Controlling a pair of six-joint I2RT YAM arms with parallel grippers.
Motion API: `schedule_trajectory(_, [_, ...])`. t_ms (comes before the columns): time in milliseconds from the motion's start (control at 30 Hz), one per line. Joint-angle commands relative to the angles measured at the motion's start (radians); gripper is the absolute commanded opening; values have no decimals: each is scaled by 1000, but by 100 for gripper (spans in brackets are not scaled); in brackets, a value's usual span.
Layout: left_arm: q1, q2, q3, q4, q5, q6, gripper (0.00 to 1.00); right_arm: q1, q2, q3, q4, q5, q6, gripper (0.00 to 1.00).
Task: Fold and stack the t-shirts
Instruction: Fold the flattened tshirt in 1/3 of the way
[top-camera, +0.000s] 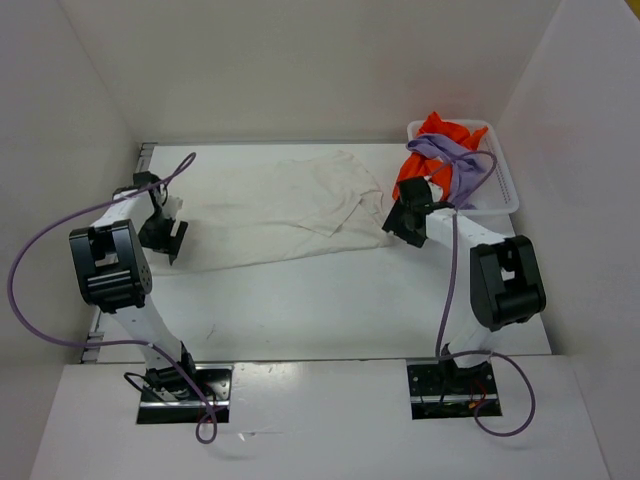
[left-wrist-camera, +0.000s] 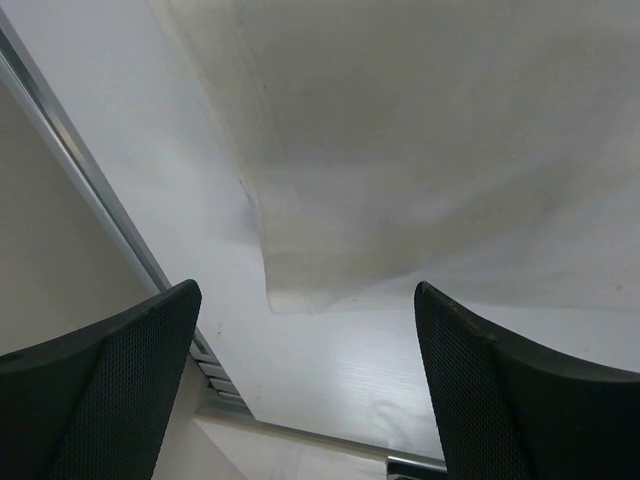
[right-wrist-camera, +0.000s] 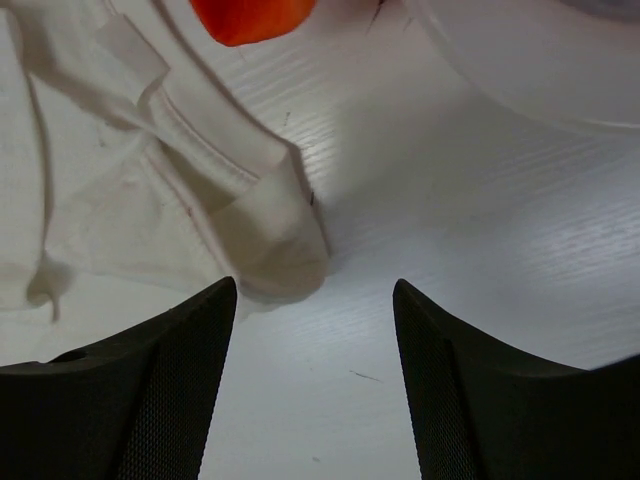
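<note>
left hand (left-wrist-camera: 305, 290) wide open, empty | right hand (right-wrist-camera: 315, 285) part open, empty | white t-shirt (top-camera: 290, 205) lies between them

We find no readable text, label, brand, number or sign in any of the views.

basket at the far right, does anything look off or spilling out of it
Yes. The orange shirt and purple shirt are heaped loosely in the white basket rather than lying flat, and the orange one hangs out over its left rim. Nothing looks damaged.
</note>
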Motion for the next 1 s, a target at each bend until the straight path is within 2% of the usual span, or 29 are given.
schedule_trajectory(0, [5,34,17,37,12,-36,94,6,50,31,108,-104,5,70])
schedule_trajectory(67, [5,34,7,51,12,-36,93,6,71,31,126,-122,4,70])
schedule_trajectory(133, [5,43,7,60,12,-36,87,6,71,31,127,-122,4,70])
schedule_trajectory(167, [5,43,-2,60,12,-36,77,6,71,22,142,-122,4,70])
schedule_trajectory(267, [5,53,-11,69,12,-36,59,6,110,11,141,-95,17,67])
schedule_trajectory(300, [5,63,-11,69,12,-36,47,6,122,11,140,-85,27,62])
schedule_trajectory(367, [5,72,-20,78,12,-36,33,-5,154,11,140,-85,41,54])
schedule_trajectory(400, [5,72,-20,78,12,-36,27,-5,154,11,140,-73,52,40])
schedule_trajectory(433, [5,72,-20,78,-2,-36,14,-5,154,21,140,-73,52,33])
schedule_trajectory(500, [5,72,-31,87,-22,-15,3,-5,154,30,95,-64,61,15])
schedule_trajectory(533, [5,72,-40,98,-49,-15,0,-5,154,30,72,-49,61,2])
schedule_trajectory(567, [5,60,-55,98,-60,1,0,-14,136,30,49,-49,61,0])
schedule_trajectory(733, [14,-15,-97,68,-82,71,0,-14,-59,-94,-89,-85,99,0])
schedule_trajectory(967, [23,-134,-189,-3,-164,157,0,-14,-439,-212,-309,-133,228,0])
